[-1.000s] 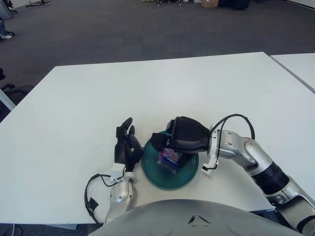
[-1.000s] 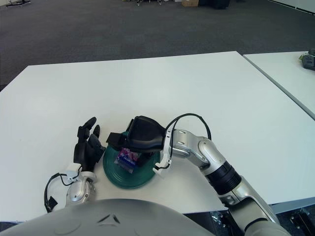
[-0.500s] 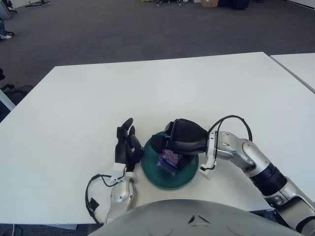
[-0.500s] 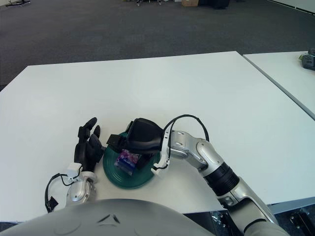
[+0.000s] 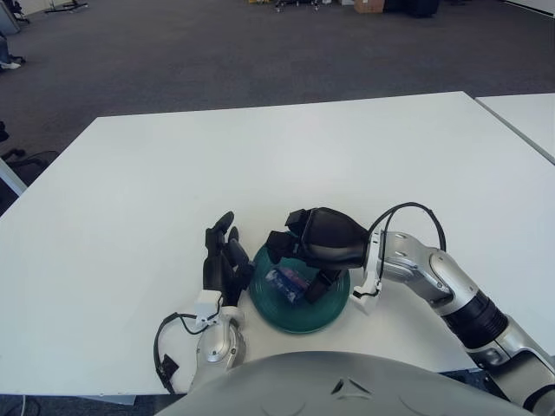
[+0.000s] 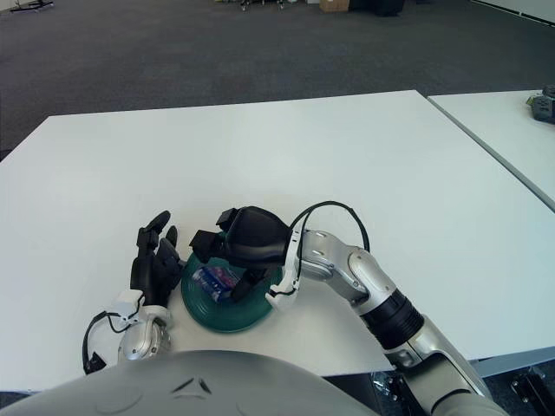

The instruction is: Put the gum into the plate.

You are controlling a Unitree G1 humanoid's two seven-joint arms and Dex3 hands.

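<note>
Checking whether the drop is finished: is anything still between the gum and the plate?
Nothing visible. The gum lies inside the green plate, and the right robot hand is open above it. The left robot hand shows just left of the plate.

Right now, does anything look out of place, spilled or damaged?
Nothing stands out. The gum lies flat inside the plate, the right hand is open just above it, and the left hand shows just left of the plate.
</note>
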